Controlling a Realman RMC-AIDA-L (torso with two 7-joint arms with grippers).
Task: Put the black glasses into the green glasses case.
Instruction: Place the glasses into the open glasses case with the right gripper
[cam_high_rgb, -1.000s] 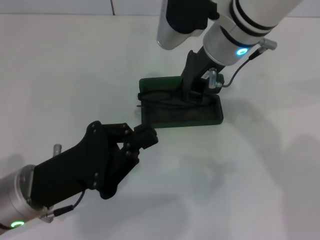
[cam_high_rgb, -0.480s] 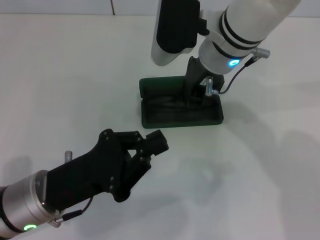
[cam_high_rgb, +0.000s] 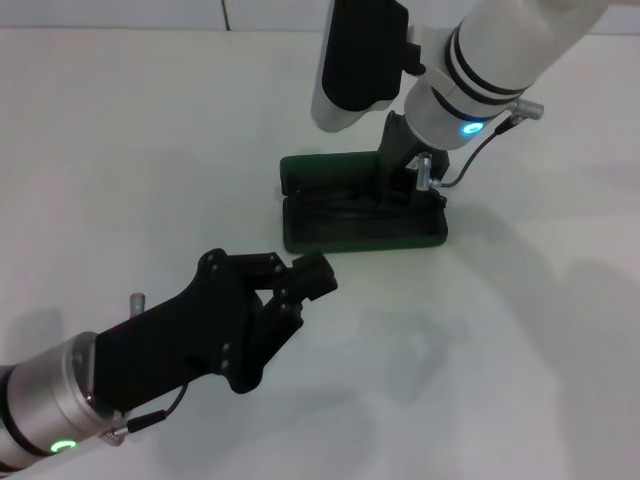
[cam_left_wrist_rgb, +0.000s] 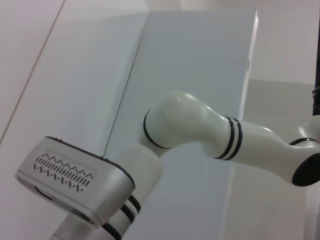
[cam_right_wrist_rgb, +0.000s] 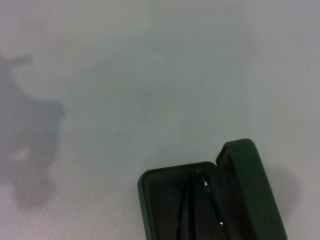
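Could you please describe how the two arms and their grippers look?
Both arms are glossy white tubes with black ring bands and silver wrist collars with thin black cables. The left gripper is chunky matte black; its wrist light glows green. The right gripper is black too; its light is blue.

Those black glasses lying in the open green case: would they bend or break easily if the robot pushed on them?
Probably yes. The black glasses show very thin wire arms, so they likely flex and could bend under pressure. They look light, and would likely shift inside the green glasses case if nudged. The right end effector is down among them.
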